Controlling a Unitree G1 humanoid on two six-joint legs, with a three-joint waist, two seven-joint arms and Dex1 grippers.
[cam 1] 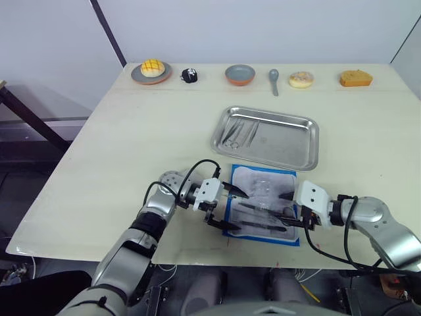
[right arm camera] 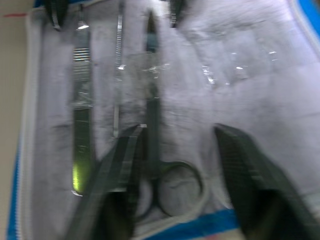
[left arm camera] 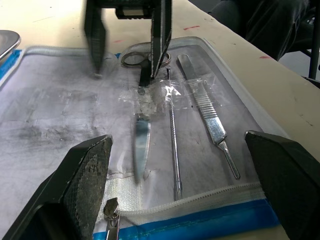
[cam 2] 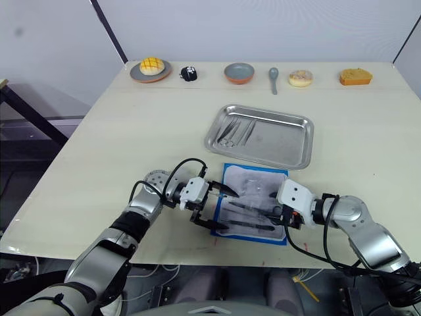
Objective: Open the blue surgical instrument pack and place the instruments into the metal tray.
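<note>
Over the opened blue surgical instrument pack (cam 1: 262,205), the left end effector gapes wide, empty, and the right one, half open, is closing.

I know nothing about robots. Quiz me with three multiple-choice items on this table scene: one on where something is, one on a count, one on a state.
1. Where does the shiny rectangular metal tray lie relative to the bright-blue fabric instrument pack?
A. Farther from the robot
B. Nearer the robot
C. On the floor

2. How many slim metal instruments lie in the pack's lining?
A. None
B. Three
C. Seven

3. What state is the pack in?
A. Zipped shut
B. Rolled up
C. Opened flat

Answers:
1. A, the tray sits beyond the pack, toward the row of food items.
2. B, the left wrist view shows scissors, a thin probe and a flat-handled tool.
3. C, its grey-white lining faces up, with the left gripper open and the right gripper closing over it.
</note>
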